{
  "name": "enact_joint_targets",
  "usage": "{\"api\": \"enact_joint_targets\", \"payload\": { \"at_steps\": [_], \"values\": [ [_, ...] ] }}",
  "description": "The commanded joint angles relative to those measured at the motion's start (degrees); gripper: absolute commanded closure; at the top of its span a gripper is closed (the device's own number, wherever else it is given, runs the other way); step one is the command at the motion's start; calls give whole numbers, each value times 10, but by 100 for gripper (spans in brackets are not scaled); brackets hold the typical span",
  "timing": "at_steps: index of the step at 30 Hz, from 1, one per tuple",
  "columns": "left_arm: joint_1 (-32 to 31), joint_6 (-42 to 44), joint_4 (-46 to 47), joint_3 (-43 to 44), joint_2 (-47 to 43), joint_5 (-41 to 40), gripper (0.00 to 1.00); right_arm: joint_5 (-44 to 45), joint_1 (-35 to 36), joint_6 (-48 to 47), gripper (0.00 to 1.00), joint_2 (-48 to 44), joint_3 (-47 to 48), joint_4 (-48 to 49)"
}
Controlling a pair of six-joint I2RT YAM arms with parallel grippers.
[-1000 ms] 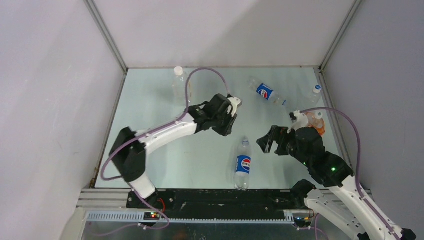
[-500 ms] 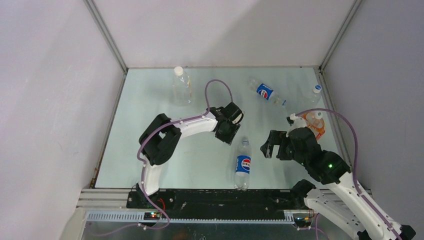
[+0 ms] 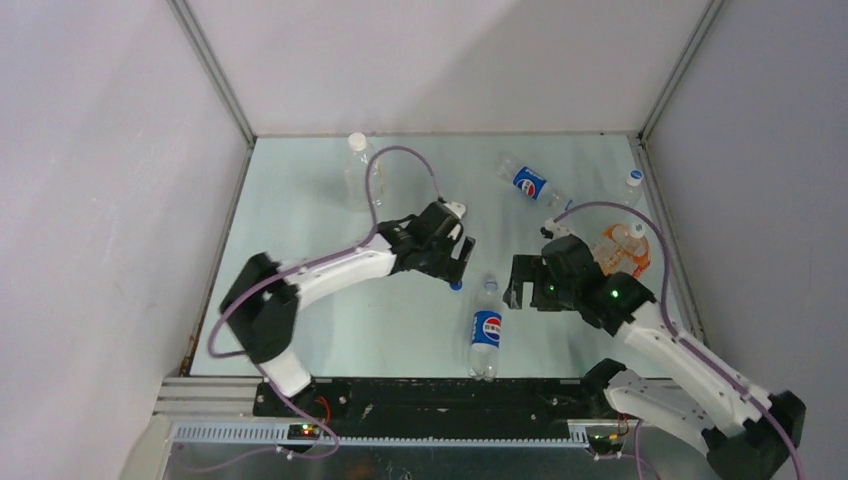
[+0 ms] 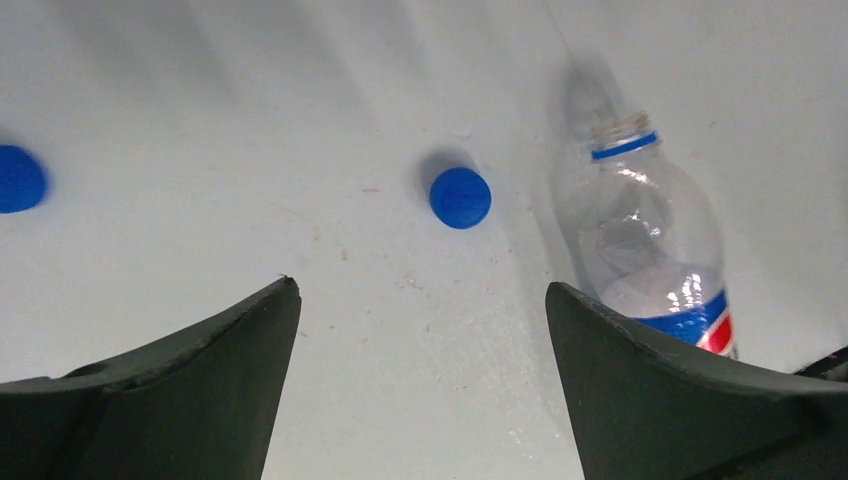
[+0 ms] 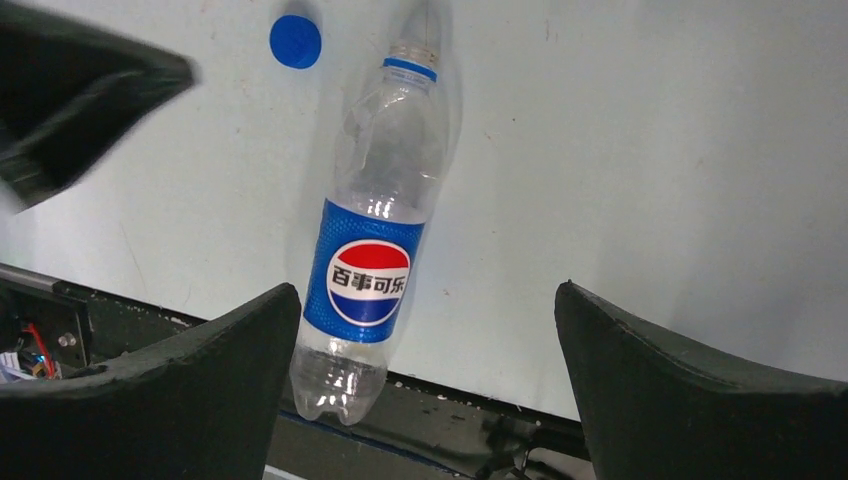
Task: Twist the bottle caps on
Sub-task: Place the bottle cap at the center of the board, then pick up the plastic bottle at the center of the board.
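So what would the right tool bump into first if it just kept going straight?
Probably the Pepsi bottle lying just ahead of the right tool, though depth is hard to judge.

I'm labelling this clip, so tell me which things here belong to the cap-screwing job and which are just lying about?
Job: blue cap; second blue cap, left edge of left wrist view; uncapped Pepsi bottle near the arms.
Lying about: upright clear bottle, already capped; small capped bottle by the right wall.

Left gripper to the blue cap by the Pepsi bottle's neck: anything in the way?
Nothing visible. The blue cap lies on bare table ahead of the open left gripper, apart from the Pepsi bottle's uncapped neck.
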Motion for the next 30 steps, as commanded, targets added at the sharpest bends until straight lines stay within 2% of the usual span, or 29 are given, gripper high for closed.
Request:
{"api": "enact_joint_targets", "payload": {
  "at_steps": [1, 5, 10, 18, 23, 30],
  "values": [
    [10, -8, 58, -63, -144, -79, 1, -7, 4, 10, 1, 77, 45, 41],
    [24, -11, 91, -144, -259, -93, 0, -10, 2, 13, 1, 159, 86, 36],
    [72, -34, 119, -250, -394, -66, 0, -31, -7, 23, 1, 272, 135, 27],
    [92, 6, 134, -376, -658, -75, 0, -68, -10, 40, 1, 412, 177, 23],
    [91, 24, 105, -397, -721, -72, 0, -75, -12, 59, 3, 464, 177, 45],
    [92, 10, 96, -397, -722, -2, 0, -80, -1, 86, 13, 504, 177, 60]
  ]
}}
